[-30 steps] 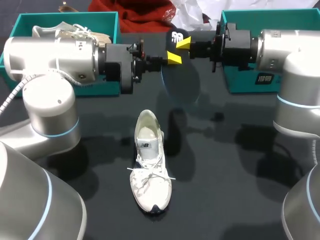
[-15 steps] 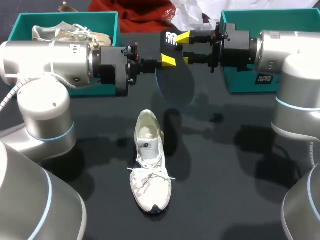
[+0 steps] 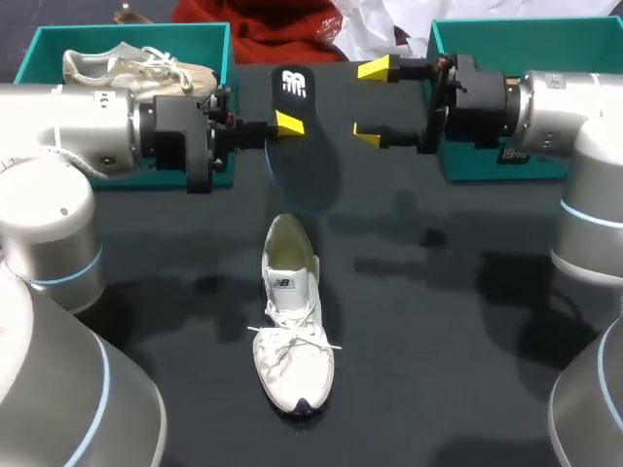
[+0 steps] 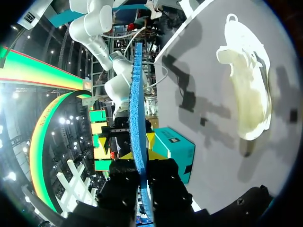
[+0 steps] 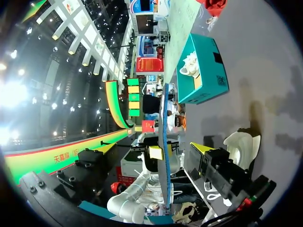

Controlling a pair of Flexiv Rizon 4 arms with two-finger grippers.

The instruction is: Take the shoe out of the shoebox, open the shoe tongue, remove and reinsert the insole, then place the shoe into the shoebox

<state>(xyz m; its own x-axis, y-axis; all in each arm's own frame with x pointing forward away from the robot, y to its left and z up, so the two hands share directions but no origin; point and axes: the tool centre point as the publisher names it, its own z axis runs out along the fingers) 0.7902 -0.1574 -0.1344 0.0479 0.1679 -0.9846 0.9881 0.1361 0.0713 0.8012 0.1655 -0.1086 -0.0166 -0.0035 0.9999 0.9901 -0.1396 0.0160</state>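
Observation:
A dark insole (image 3: pixel 300 161) with a white logo hangs on edge above the table, and my left gripper (image 3: pixel 289 124) is shut on its near rim. In the left wrist view the insole (image 4: pixel 137 99) shows edge-on as a blue strip rising from between my left gripper's (image 4: pixel 138 153) fingers. My right gripper (image 3: pixel 371 102) stands open just right of the insole, apart from it. Seen from the right wrist, the insole (image 5: pixel 164 137) stands ahead of my wide right gripper (image 5: pixel 152 148). The white shoe (image 3: pixel 289 321) lies on the table below, heel toward the insole.
A teal shoebox (image 3: pixel 219 44) at the back left holds a second white shoe (image 3: pixel 136 66). Another teal shoebox (image 3: pixel 487 161) stands at the back right behind my right arm. Red cloth (image 3: pixel 282 29) and white paper lie at the far edge.
My right gripper has opened, let go of the insole and drawn back to the right. My left arm has carried the insole to the left, still gripping it.

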